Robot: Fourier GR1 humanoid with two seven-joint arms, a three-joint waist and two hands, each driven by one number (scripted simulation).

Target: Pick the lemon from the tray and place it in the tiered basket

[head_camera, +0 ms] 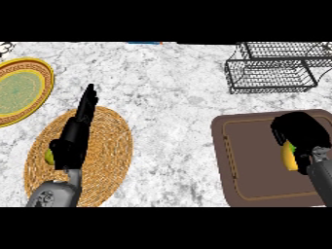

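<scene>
Nearest, lower right: right forearm comes in over the tray (251,160). Right hand (303,130) is curled down over the lemon (290,158), fingers wrapped across its top. Only the lemon's yellow near side shows beneath the palm. The lemon sits toward the tray's right half. Cannot tell whether it rests on the tray floor or is just clear of it.

Lower left: left hand (75,133) is open, fingers straight and pointing away, resting over the woven mat (107,146) and holding nothing. A small yellow-green object (49,155) shows just beside its palm on the mat; too hidden to identify.

Step in hand, judged: grasp made, lift pending. The next move calls for a vertical rise to clear the tray's raised rim, then travel away from the robot toward the tiered basket (272,73), then a descent into one open wire tier.

Middle: bare marbled table (168,97) between mat and tray, with a strip of it also between the tray's far edge and the basket. Nothing stands in that path.

Far left: patterned plate (14,92), well apart from the route.

Far right: the basket stands near the table's far right corner. Its wire rims are the edges to watch, so the hand should come in from above rather than from the side.
</scene>
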